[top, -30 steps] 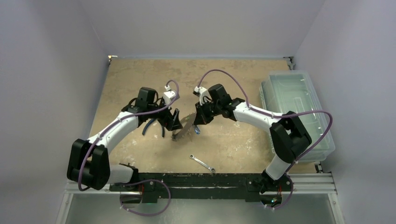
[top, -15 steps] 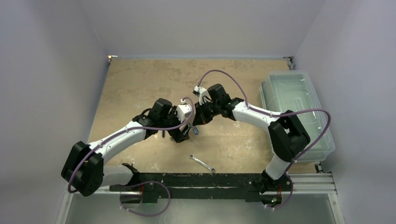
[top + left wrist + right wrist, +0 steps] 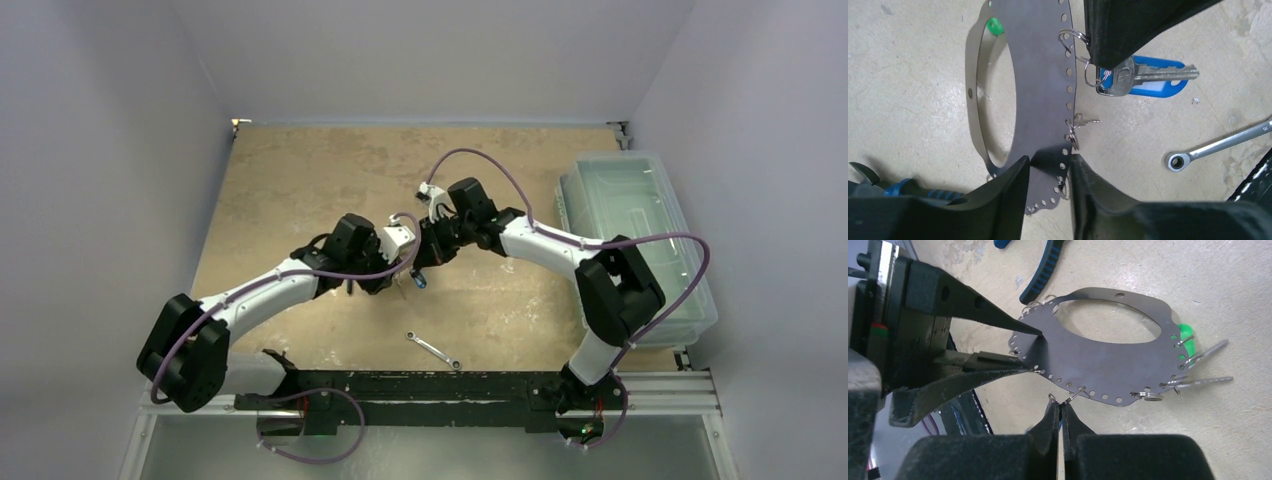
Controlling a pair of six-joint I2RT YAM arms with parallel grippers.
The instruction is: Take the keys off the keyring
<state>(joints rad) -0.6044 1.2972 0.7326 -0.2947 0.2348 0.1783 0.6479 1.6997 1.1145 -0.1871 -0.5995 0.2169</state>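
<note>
Beige bench (image 3: 300,180), grey walls all round. I see the keyring (image 3: 1098,360) mid-bench between both arms, held just off the surface. It is a flat oval metal plate with a big cutout and holes along its rim. My left pincer (image 3: 1050,167) is closing on its narrow end, one finger on each side. My right pincer (image 3: 1060,407) is pinched tight on a small split ring (image 3: 1068,396) hooked through a rim hole. The keys (image 3: 1143,75) are on the rim by similar rings: one silver with a blue tag (image 3: 1168,91), and one tiny key (image 3: 1089,121). There's a green tag (image 3: 994,25) at the far end. Blue-handled pliers (image 3: 1045,270) lie beside the plate. The wrench (image 3: 432,349) lies nearer the bases.
</note>
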